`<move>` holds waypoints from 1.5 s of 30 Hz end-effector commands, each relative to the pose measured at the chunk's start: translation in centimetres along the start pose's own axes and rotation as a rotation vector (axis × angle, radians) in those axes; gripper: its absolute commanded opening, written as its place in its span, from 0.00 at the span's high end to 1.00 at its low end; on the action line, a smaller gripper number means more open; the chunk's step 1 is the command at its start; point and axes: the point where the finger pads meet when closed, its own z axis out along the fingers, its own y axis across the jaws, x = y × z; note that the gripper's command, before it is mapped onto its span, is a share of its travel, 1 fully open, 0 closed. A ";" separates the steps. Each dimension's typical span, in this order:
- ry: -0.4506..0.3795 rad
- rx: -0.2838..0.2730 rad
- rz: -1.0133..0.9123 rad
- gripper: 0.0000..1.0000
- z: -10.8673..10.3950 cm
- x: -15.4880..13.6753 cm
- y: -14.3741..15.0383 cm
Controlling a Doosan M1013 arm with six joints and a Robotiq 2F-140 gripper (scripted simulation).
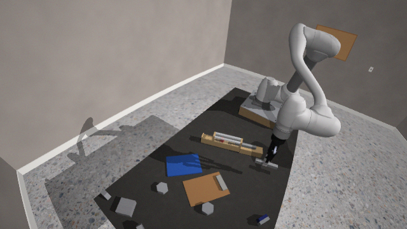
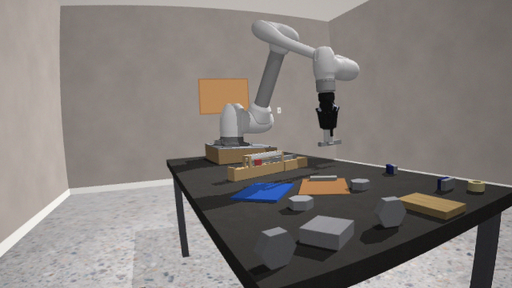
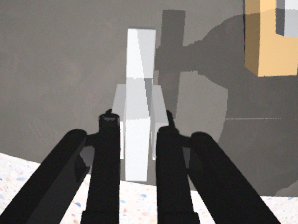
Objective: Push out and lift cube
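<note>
My gripper (image 2: 329, 134) is clamped on the grey T-shaped pusher (image 2: 330, 142); I'd keep it level approaching the wooden channel (image 2: 266, 168).

High corner, table-front, wrist views

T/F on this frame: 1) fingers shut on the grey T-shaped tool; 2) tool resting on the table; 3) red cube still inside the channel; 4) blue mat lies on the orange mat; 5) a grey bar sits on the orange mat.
1) True: the gripper is shut on the grey T-shaped tool.
2) False: it hangs in the air above the table.
3) True: the red cube sits inside the channel.
4) False: the blue mat lies beside the orange mat, apart.
5) True: the grey bar lies on its far edge.
</note>
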 end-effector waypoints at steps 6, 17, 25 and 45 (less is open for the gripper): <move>0.003 -0.003 0.005 1.00 -0.2 0.3 0.0; 0.003 -0.004 -0.096 1.00 -0.2 -0.4 11.5; 0.003 -0.004 -0.123 1.00 1.2 -0.6 17.6; 0.003 -0.004 -0.123 1.00 5.3 -0.7 17.6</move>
